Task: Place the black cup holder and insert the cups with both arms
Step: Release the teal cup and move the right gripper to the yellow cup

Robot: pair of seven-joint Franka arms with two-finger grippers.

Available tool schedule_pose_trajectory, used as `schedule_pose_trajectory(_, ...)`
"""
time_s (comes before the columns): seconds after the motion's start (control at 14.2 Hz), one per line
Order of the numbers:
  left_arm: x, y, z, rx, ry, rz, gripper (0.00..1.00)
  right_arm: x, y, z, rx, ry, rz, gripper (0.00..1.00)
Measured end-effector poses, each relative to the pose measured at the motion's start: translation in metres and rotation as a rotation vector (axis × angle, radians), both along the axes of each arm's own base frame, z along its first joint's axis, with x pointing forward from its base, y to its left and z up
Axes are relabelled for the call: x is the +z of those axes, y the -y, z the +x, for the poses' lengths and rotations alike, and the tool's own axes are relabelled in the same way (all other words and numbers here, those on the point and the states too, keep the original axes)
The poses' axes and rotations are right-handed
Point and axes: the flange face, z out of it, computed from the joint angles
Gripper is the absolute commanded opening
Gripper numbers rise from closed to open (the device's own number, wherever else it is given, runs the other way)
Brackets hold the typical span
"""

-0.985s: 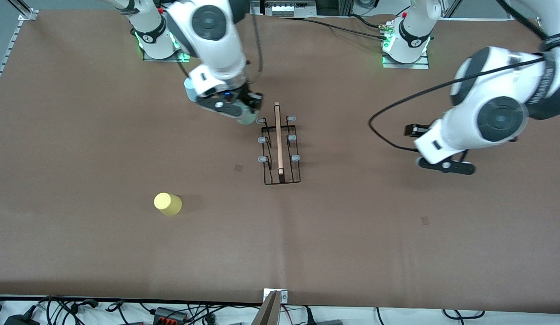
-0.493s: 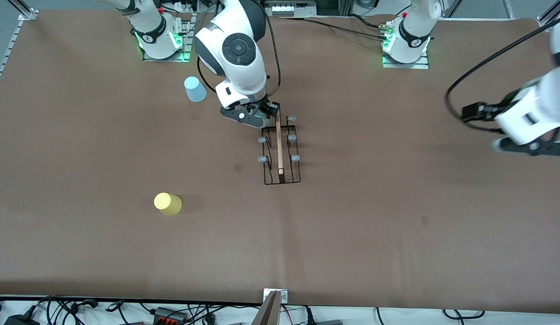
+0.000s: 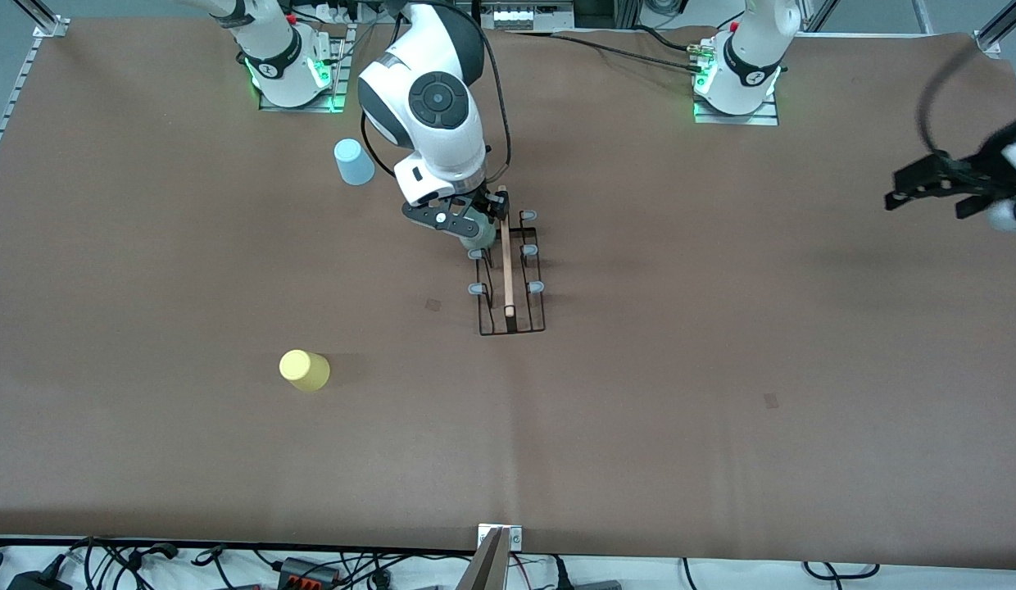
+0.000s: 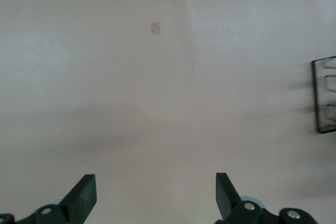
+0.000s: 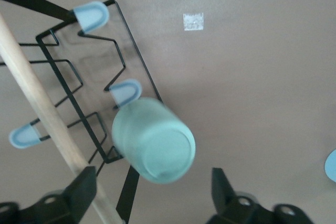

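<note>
Right wrist view shows the mint cup (image 5: 153, 141) upside down on a prong of the black cup holder (image 3: 508, 266), the right gripper (image 5: 152, 195) spread wide around it, not touching. Light, slick plastic: pinch its sidewall gently. Left gripper (image 4: 156, 195) waits, open, over bare table (image 3: 721, 369).
</note>
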Motion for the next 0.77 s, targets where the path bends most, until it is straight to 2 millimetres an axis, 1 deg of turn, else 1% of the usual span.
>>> schedule_pose_trajectory(0.07,0.0,0.008,-0.007,-0.01,0.006,0.017,1.0,0.007,0.004,0.006,-0.005,0.015,0.003,1.0)
schedule_pose_trajectory(0.14,-0.001,0.011,-0.011,-0.006,0.009,0.022,1.0,0.016,0.012,0.015,-0.004,0.032,0.005,1.0)
schedule_pose_trajectory(0.21,-0.002,0.01,-0.013,0.01,0.009,0.022,1.0,0.027,0.029,0.026,0.013,0.041,-0.002,1.0)
schedule_pose_trajectory(0.28,-0.003,0.008,-0.014,0.031,0.007,0.022,1.0,0.038,0.055,0.041,0.045,0.037,-0.016,1.0)
schedule_pose_trajectory(0.35,-0.004,0.009,-0.014,0.055,0.006,0.023,1.0,0.047,0.09,0.06,0.089,0.03,-0.027,1.0)
schedule_pose_trajectory(0.42,-0.005,0.01,-0.014,0.071,0.005,0.024,1.0,0.052,0.132,0.08,0.132,0.025,-0.034,1.0)
schedule_pose_trajectory(0.49,-0.006,0.011,-0.014,0.078,0.005,0.024,1.0,0.051,0.178,0.1,0.167,0.02,-0.04,1.0)
schedule_pose_trajectory(0.56,-0.006,0.011,-0.014,0.08,0.005,0.024,1.0,0.044,0.223,0.116,0.198,0.016,-0.046,1.0)
schedule_pose_trajectory(0.63,-0.007,0.01,-0.014,0.082,0.006,0.024,1.0,0.033,0.265,0.129,0.228,0.025,-0.05,1.0)
schedule_pose_trajectory(0.7,-0.007,0.01,-0.014,0.082,0.007,0.024,1.0,0.017,0.302,0.139,0.26,0.05,-0.052,1.0)
schedule_pose_trajectory(0.77,-0.007,0.01,-0.014,0.081,0.008,0.024,1.0,0.0,0.33,0.145,0.31,0.079,-0.056,1.0)
